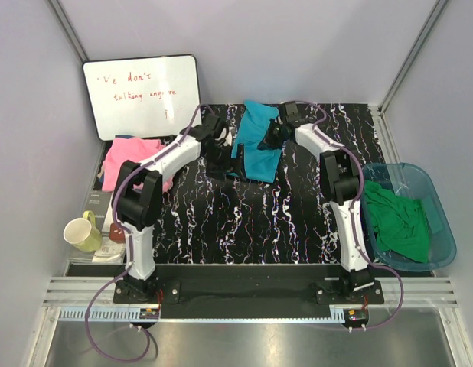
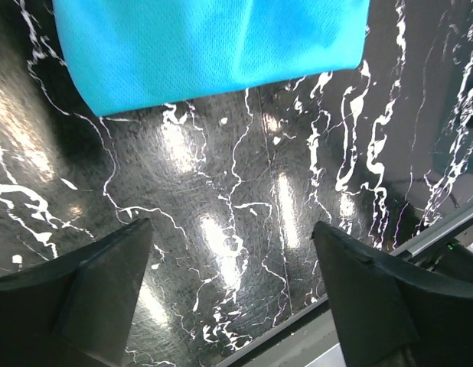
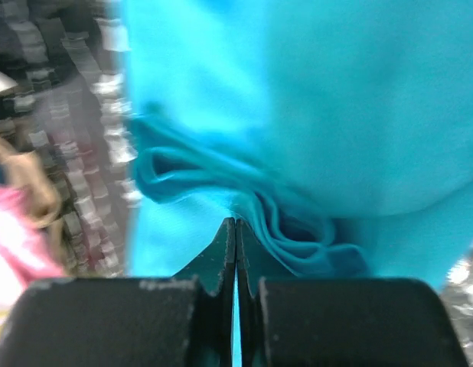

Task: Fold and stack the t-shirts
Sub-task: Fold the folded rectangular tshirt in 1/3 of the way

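The teal-blue t-shirt [image 1: 256,141] lies bunched at the back middle of the marbled table. My right gripper [image 1: 272,136] is at its right edge, shut on a fold of the teal cloth [image 3: 244,206], which fills the right wrist view. My left gripper [image 1: 219,131] is open and empty just left of the shirt; in the left wrist view its fingers [image 2: 106,267] stand wide apart over bare table, with the shirt's edge [image 2: 206,46] beyond them. A pink t-shirt [image 1: 129,160] lies at the left. A green t-shirt [image 1: 397,222] sits in the blue tub.
A translucent blue tub [image 1: 443,222] stands at the right edge. A whiteboard [image 1: 142,95] leans at the back left. A yellow-green mug [image 1: 83,233] stands at the left front beside a small box. Grey walls close the back and sides.
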Controlling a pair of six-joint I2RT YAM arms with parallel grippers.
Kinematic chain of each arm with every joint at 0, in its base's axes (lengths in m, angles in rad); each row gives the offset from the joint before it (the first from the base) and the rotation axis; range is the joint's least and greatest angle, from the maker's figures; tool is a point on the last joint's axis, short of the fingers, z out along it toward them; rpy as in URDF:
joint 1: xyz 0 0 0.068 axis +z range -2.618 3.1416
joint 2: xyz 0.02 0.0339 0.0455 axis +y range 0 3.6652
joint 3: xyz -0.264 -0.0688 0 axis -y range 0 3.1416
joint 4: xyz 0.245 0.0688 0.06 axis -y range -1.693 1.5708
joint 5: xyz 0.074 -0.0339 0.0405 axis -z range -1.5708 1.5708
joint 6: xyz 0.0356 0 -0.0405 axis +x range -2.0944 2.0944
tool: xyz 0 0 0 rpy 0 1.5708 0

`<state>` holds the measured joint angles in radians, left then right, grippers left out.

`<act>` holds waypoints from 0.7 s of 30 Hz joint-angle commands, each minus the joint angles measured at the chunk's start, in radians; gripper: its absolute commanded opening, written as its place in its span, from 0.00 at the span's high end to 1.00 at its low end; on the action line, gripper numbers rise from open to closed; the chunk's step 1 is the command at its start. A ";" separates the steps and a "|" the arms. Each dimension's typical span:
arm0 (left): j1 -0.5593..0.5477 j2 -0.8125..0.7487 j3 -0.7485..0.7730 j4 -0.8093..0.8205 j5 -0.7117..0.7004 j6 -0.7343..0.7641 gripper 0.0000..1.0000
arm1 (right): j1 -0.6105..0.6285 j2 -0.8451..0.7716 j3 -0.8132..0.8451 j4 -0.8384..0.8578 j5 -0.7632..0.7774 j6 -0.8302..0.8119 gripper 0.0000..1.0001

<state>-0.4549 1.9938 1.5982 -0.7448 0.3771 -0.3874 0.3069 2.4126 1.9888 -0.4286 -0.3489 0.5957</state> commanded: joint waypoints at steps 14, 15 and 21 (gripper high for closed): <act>0.122 0.218 0.175 0.038 0.080 0.016 0.14 | -0.017 -0.516 -0.402 0.019 0.163 -0.011 0.34; 0.122 0.241 0.189 0.041 0.106 0.009 0.16 | -0.017 -0.533 -0.430 0.019 0.165 -0.005 0.34; 0.122 0.319 0.224 0.087 0.172 -0.048 0.19 | -0.026 -0.603 -0.600 0.019 0.151 0.044 0.33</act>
<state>-0.3256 2.2669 1.8004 -0.7017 0.4892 -0.4046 0.2916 1.8164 1.4788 -0.4091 -0.2176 0.5987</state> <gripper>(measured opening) 0.814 0.671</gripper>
